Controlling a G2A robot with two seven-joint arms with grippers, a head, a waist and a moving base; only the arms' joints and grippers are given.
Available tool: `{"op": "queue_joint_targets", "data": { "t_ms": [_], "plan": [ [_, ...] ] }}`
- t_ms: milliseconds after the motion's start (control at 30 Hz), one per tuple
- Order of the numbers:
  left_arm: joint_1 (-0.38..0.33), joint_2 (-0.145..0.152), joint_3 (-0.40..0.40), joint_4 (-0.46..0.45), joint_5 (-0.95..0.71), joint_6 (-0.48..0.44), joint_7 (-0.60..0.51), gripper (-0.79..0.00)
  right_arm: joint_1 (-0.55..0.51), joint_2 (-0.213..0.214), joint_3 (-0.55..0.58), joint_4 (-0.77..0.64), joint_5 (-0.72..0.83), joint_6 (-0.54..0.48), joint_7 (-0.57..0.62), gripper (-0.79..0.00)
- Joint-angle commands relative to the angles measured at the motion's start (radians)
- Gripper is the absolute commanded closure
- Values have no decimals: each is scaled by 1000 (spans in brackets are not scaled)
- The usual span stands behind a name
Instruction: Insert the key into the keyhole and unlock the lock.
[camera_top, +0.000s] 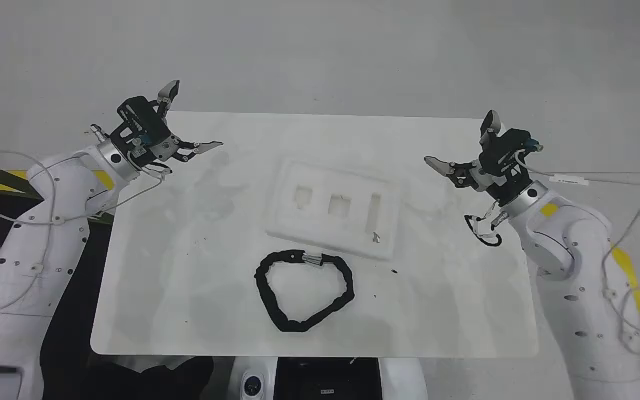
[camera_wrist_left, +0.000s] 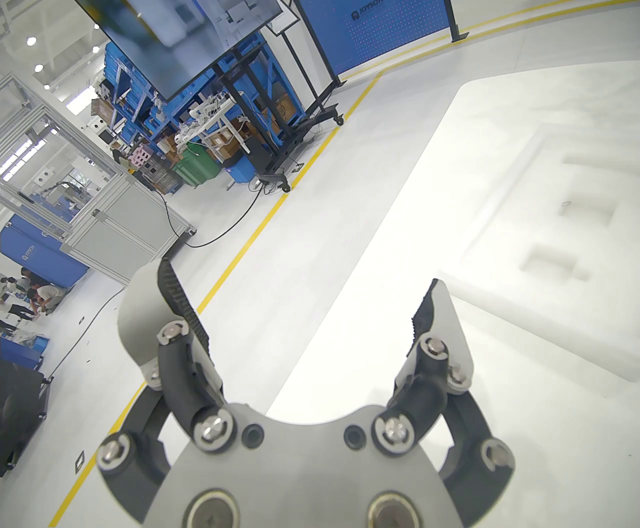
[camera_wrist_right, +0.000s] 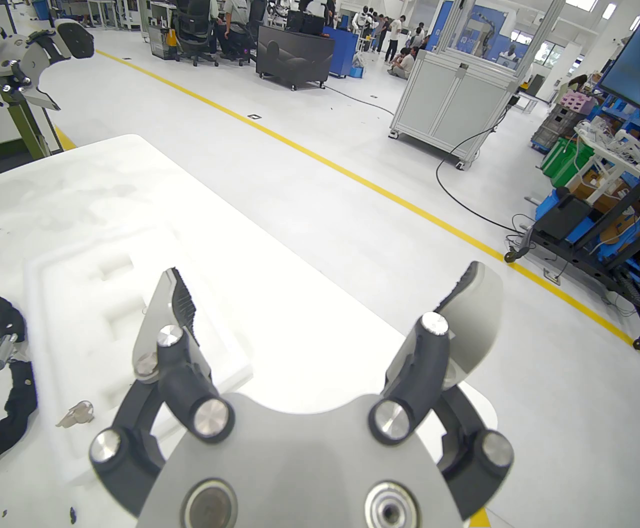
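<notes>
A black fabric-covered chain lock (camera_top: 303, 290) lies in a closed loop on the white table, just in front of a white foam tray (camera_top: 320, 232). Its silver lock barrel (camera_top: 306, 259) sits at the loop's far side. A small silver key (camera_top: 377, 238) rests on the tray's front right corner, and it appears as well in the right wrist view, key (camera_wrist_right: 75, 414), beside the chain lock (camera_wrist_right: 15, 395). My left gripper (camera_top: 190, 120) hangs open over the table's far left corner. My right gripper (camera_top: 462, 142) hangs open over the far right side. Both hold nothing.
The foam tray (camera_wrist_left: 550, 225) has three shallow rectangular recesses. The table (camera_top: 180, 280) has bare surface on both sides of the tray and the chain. Beyond the table's far edge lies open floor with a yellow line (camera_wrist_right: 350, 175).
</notes>
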Motion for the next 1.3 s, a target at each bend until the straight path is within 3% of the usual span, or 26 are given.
{"op": "queue_joint_targets", "data": {
  "t_ms": [0,700,967,1267],
  "plan": [
    [0,0,0,0,0,0,0,-785,0,0,0,0,0,0,0,-785],
    [0,0,0,0,0,0,0,-785,-4,-1,-2,-1,5,6,4,-785],
    [0,0,0,0,0,0,0,-785,-7,6,-31,-96,101,-34,317,-785],
    [0,0,0,0,0,0,0,-785,1,17,-50,-186,304,13,702,-785]
  ]
}}
